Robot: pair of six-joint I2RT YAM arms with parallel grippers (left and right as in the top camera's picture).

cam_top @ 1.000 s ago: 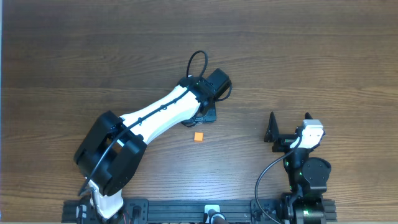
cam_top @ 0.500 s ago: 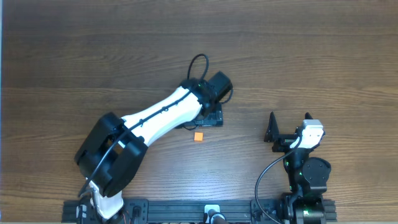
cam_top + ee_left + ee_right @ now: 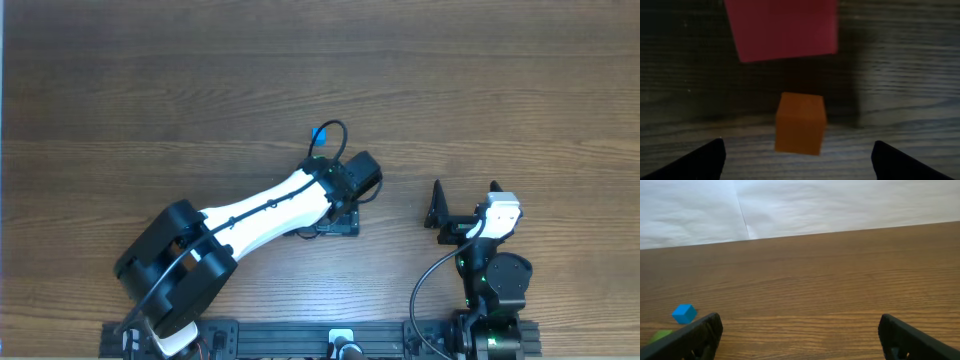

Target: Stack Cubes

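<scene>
In the left wrist view an orange cube [image 3: 800, 122] sits on the wooden table between the spread fingertips of my left gripper [image 3: 799, 161], which is open and holds nothing. A red cube [image 3: 782, 27] lies just beyond the orange one. From above, my left gripper [image 3: 335, 222] hovers near the table's middle and covers the orange cube. A blue cube [image 3: 319, 135] lies past the arm's wrist. My right gripper [image 3: 437, 205] rests open at the right, well away from the cubes. Its wrist view shows the blue cube [image 3: 684, 313] and a green cube [image 3: 660, 336] far off.
The wooden table [image 3: 500, 90] stretches out bare to the far side and to the right. A white wall [image 3: 840, 205] stands behind the table's far edge.
My left gripper has moved toward the near edge and now covers the orange cube in the top view. The blue cube has come into sight behind it. The right arm has not moved.
</scene>
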